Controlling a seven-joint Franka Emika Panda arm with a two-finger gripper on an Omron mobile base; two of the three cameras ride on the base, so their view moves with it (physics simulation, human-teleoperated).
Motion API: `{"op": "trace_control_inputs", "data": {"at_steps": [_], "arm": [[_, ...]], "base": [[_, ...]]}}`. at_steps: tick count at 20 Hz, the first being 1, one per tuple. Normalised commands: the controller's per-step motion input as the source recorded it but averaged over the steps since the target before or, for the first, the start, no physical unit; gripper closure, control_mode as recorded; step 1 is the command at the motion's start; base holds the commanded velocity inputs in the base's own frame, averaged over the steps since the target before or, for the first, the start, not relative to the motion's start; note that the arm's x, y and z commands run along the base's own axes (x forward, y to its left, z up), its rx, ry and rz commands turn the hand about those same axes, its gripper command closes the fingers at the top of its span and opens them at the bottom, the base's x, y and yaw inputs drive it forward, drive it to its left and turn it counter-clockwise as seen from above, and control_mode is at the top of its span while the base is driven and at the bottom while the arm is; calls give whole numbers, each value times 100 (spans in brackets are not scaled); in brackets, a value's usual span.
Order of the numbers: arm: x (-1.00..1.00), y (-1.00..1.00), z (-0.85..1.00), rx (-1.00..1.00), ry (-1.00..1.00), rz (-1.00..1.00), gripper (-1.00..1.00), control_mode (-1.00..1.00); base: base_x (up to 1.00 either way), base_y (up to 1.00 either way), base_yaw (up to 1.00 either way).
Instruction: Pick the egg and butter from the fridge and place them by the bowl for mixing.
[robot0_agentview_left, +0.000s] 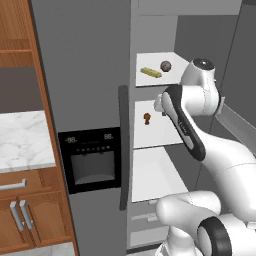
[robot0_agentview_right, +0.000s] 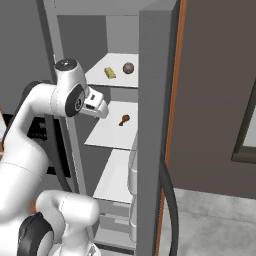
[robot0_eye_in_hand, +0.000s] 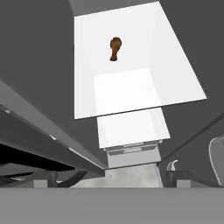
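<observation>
On the fridge's (robot0_agentview_left: 90, 60) top shelf, egg (robot0_agentview_left: 165, 65) and butter (robot0_agentview_left: 150, 72) lie above the released pincer (robot0_agentview_right: 100, 107).

fridge (robot0_agentview_left: 85, 75) grey (shelves white) | butter (robot0_agentview_left: 150, 72) mustard-yellow | egg (robot0_agentview_left: 166, 65) dark grey-brown

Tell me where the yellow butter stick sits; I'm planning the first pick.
The mustard-yellow butter stick lies on the open grey fridge's top white shelf, left of the dark round egg in both base views.

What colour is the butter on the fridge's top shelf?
Mustard yellow; the butter shows best in the left base view, beside the dark egg.
</observation>
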Motion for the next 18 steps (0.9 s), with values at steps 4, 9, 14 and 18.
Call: {"op": "trace_control_inputs", "data": {"at_steps": [4,9,14,18], "arm": [[20,-2,35,0,-3,0,-100,-100],[29,-1,27,0,-15,1,-100,-100],[28,-2,24,0,-23,5,-100,-100],[33,-2,23,0,-29,6,-100,-100]], "base": [[0,0,0],[0,0,0],[0,0,0],[0,0,0]]}}
